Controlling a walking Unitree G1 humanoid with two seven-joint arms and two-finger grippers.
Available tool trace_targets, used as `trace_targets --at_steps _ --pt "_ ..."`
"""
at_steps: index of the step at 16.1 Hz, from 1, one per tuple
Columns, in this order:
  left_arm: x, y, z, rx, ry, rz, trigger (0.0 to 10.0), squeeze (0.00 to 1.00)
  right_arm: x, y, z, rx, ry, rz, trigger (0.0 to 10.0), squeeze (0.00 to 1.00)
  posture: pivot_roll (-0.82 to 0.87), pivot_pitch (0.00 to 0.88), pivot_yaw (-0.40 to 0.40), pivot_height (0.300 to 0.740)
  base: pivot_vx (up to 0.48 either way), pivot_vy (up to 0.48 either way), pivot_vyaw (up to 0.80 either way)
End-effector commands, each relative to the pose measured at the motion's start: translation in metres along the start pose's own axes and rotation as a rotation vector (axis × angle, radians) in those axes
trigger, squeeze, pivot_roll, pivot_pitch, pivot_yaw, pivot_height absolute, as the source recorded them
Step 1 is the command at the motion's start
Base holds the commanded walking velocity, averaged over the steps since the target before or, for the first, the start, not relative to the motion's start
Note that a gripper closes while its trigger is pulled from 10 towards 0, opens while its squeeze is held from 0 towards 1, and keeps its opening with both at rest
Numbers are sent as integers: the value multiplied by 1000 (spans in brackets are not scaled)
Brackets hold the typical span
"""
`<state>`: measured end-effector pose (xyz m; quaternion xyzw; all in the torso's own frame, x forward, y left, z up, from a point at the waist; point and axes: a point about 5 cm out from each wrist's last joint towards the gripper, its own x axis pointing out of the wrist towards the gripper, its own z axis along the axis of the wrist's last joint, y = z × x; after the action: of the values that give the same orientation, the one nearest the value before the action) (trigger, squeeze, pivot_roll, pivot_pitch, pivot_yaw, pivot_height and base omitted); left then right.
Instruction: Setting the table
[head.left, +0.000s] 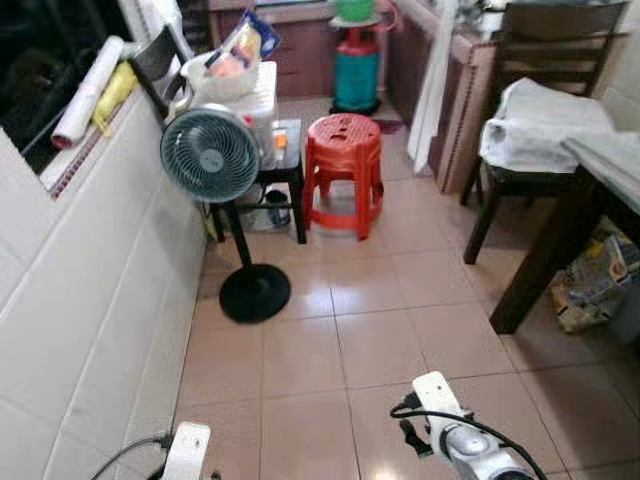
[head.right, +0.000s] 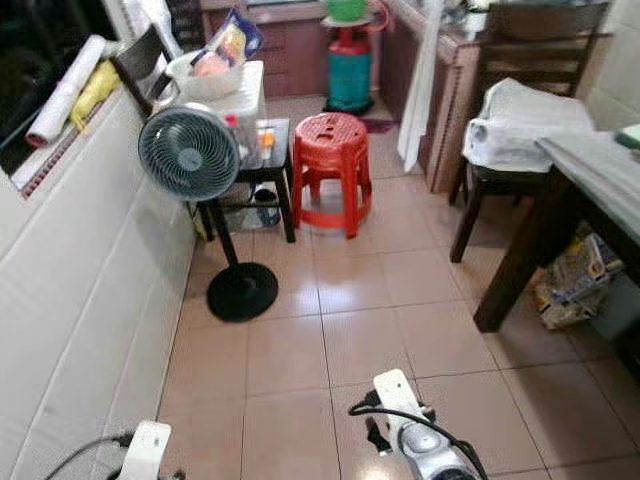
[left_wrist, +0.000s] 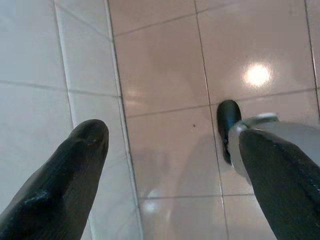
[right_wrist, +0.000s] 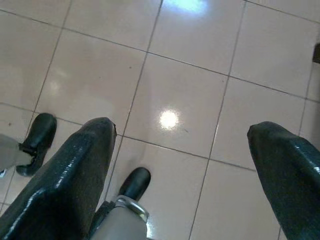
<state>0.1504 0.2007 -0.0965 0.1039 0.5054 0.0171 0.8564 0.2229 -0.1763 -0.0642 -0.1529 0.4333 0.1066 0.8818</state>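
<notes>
Wooden table (head.left: 600, 160) cut off; chair (head.left: 540, 70) half-draped.

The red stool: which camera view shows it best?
The left eye view: the red stool stands whole and large beside the fan. The right eye view shows it too, a little smaller. Both wrist views look at floor tiles.

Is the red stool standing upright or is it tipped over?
Upright. The red stool stands on its legs on the tiled floor, with its round seat facing up, beside the fan.
</notes>
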Motion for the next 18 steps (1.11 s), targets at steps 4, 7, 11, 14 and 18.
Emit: trace_targets --at_steps 4,7,11,14,18 --pt "-1 3 -5 -52 11 42 10000 0 1 6 6 -76 4 40 10000 0 18 0 5 740 0 0 0" --pt "-4 5 -20 -75 42 62 10000 0 2 12 8 -131 -1 68 10000 0 62 0 -19 740 0 0 0" --pt "-6 11 -29 -112 59 93 10000 0 3 26 11 -180 0 107 10000 0 109 0 -39 740 0 0 200" --pt "-5 11 -25 -114 59 96 10000 0 4 40 16 -190 -6 122 10000 0 126 0 -35 740 0 0 0" --pt "-3 15 -17 -81 45 89 10000 0 3 65 13 -192 -1 148 10000 0 120 0 -9 740 0 0 0"
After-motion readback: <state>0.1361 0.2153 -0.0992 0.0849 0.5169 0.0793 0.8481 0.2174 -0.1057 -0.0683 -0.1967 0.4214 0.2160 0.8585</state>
